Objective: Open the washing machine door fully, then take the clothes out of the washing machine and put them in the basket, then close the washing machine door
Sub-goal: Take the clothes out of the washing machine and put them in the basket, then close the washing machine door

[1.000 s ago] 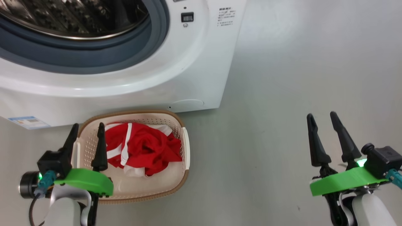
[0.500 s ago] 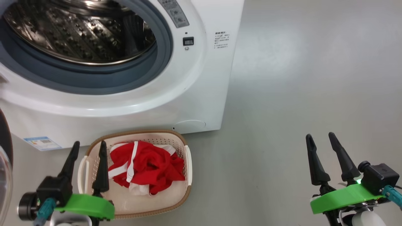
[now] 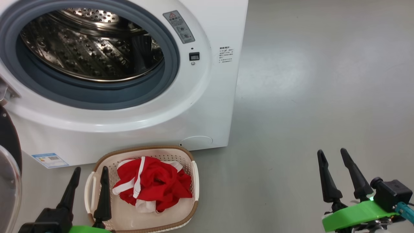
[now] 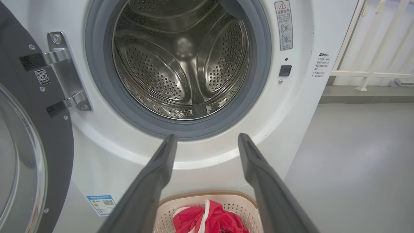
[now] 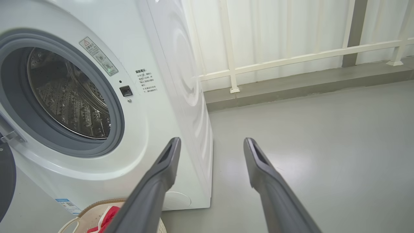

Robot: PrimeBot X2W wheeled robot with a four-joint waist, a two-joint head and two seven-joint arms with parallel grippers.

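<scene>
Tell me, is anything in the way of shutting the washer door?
Nothing visible is. The washing machine door hangs open at the left, and the drum of the washing machine looks empty. The basket holding the clothes sits on the floor below the opening, likely under the door's swing. The left gripper hovers open beside it.

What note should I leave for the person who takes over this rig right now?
left tool: open, empty, near the left end of the basket.
right tool: open, empty, over bare floor right of the washing machine.
The clothes lie in the basket, on the floor before the washing machine. The drum shows no clothes. The door stands swung open at the left.
Done: door opened, clothes in basket.
Left: close the door.
</scene>
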